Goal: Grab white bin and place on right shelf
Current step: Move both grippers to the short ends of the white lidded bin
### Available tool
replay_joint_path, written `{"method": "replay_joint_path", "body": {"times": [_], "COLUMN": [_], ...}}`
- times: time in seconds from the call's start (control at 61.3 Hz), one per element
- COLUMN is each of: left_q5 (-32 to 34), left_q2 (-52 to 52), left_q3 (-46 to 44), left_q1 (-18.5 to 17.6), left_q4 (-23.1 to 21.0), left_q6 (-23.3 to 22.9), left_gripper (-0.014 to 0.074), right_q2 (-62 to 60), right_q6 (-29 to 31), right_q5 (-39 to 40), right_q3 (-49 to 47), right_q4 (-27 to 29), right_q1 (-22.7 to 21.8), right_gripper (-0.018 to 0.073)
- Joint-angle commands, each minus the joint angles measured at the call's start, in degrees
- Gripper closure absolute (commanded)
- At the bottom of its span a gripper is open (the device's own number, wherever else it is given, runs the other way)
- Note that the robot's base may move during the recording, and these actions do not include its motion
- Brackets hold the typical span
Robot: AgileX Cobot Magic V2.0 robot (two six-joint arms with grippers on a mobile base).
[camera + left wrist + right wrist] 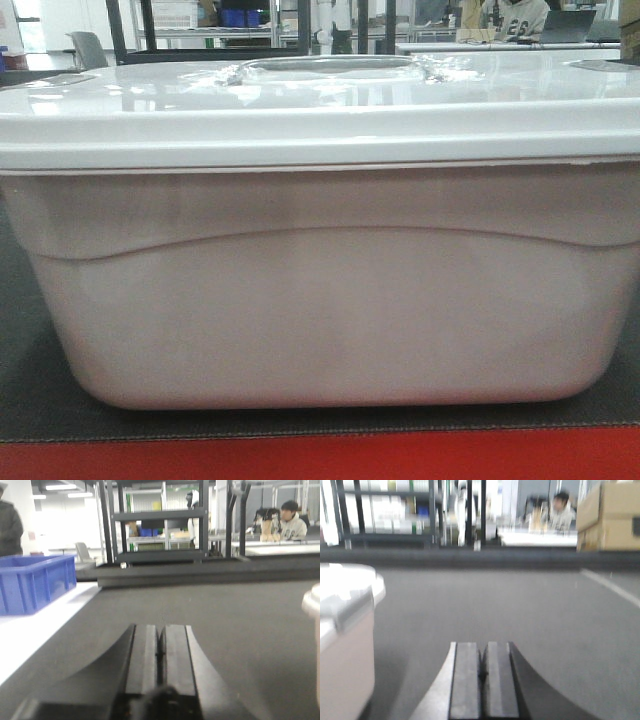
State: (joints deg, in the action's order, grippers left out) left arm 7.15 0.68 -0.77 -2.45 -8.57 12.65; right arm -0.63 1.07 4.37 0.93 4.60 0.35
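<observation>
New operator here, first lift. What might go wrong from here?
The white bin has tapered, smooth sides, so it may slip if squeezed between the arms. The left gripper and right gripper sit shut beside it; hooking the rim of the lid might pop it off.

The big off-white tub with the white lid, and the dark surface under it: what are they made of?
The off-white tub looks like translucent plastic, matte with a moulded curved ridge. Its white lid seems glossy plastic: it mirrors the room lights. The dark surface looks like a matte, textured mat, perhaps rubber or fabric.
</observation>
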Motion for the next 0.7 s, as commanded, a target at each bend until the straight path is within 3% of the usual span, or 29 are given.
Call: {"method": "replay_joint_path", "body": {"times": [0.0, 0.294, 0.441, 0.588, 0.686], "left_q5": [3.38, -24.78, -28.98, -31.68, -32.77], "left_q2": [0.24, -6.24, -11.53, -16.86, -20.37], "left_q3": [-6.95, -31.38, -36.43, -38.24, -38.26], "left_q1": [-0.46, -0.46, -0.46, -0.46, -0.46], "left_q4": [-0.44, -0.77, -4.57, -9.38, -13.39], "left_q6": [-0.41, -0.41, -0.41, -0.41, -0.41], "left_gripper": [0.0713, 0.0708, 0.0677, 0.0524, 0.034], "right_q2": [-1.02, 5.68, 12.55, 20.22, 25.31], "right_q6": [-0.04, -0.04, -0.04, -0.04, -0.04], "right_q5": [7.7, -3.81, -5.25, -5.25, -6.02], "right_q3": [-5.0, -23.43, -29.11, -32.36, -34.28], "right_q4": [1.96, 2.56, 2.56, 2.56, 2.56], "right_q1": [-0.03, -0.03, -0.03, -0.03, -0.03], "right_gripper": [0.0491, 0.0473, 0.0317, 0.0089, -0.0012]}}
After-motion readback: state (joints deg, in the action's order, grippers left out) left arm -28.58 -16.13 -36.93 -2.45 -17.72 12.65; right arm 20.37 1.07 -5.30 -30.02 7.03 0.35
